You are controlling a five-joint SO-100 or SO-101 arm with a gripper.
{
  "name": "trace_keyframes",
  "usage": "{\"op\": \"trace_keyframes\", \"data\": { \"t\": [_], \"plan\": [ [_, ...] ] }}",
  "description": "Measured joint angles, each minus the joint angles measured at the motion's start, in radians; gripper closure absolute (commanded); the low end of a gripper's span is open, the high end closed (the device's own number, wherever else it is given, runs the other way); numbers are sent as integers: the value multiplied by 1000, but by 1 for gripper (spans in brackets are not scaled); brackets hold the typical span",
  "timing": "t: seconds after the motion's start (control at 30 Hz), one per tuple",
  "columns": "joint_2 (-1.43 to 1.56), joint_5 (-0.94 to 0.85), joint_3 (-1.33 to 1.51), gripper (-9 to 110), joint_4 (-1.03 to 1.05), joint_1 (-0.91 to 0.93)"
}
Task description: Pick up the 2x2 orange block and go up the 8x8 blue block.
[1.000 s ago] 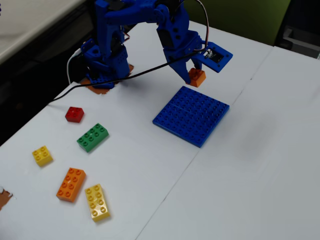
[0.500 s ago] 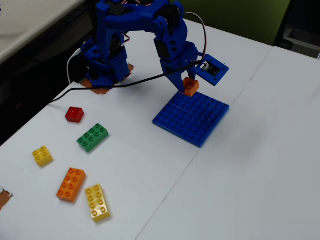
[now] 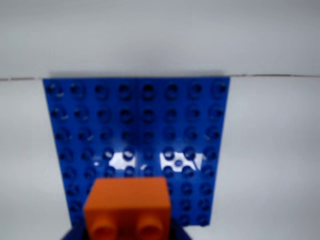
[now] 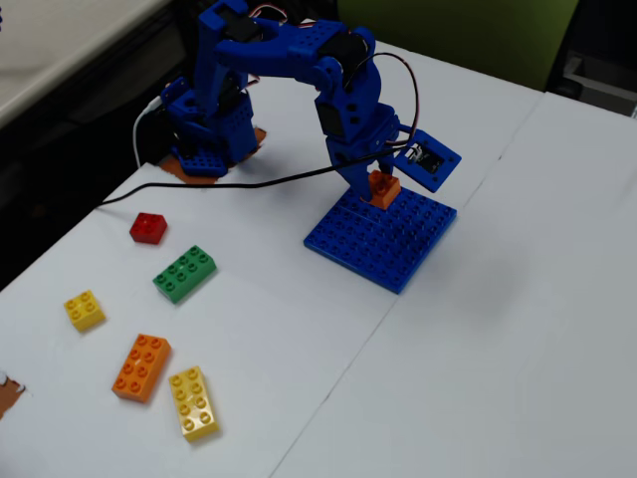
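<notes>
The small orange 2x2 block (image 3: pixel 127 207) sits between my blue jaws at the bottom of the wrist view. In the fixed view the orange block (image 4: pixel 384 189) hangs just above the far edge of the big flat blue 8x8 baseplate (image 4: pixel 383 244). My gripper (image 4: pixel 376 182) is shut on it. In the wrist view the baseplate (image 3: pixel 137 125) fills the middle, its studs running away from the block. Whether the block touches the plate cannot be told.
On the white table left of the plate lie a red brick (image 4: pixel 147 227), a green brick (image 4: pixel 185 273), a small yellow brick (image 4: pixel 85 310), a long orange brick (image 4: pixel 141 366) and a long yellow brick (image 4: pixel 194 402). A black cable (image 4: pixel 219 187) crosses the table.
</notes>
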Motion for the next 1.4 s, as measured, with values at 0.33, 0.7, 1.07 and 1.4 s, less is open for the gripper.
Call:
{"op": "trace_keyframes", "data": {
  "t": [0.33, 0.7, 1.07, 1.4],
  "plan": [
    [0, 0, -18, 101, 6, -5],
    [0, 26, -26, 101, 64, -9],
    [5, 49, -58, 101, 67, -17],
    [6, 54, -58, 101, 67, -20]
  ]
}}
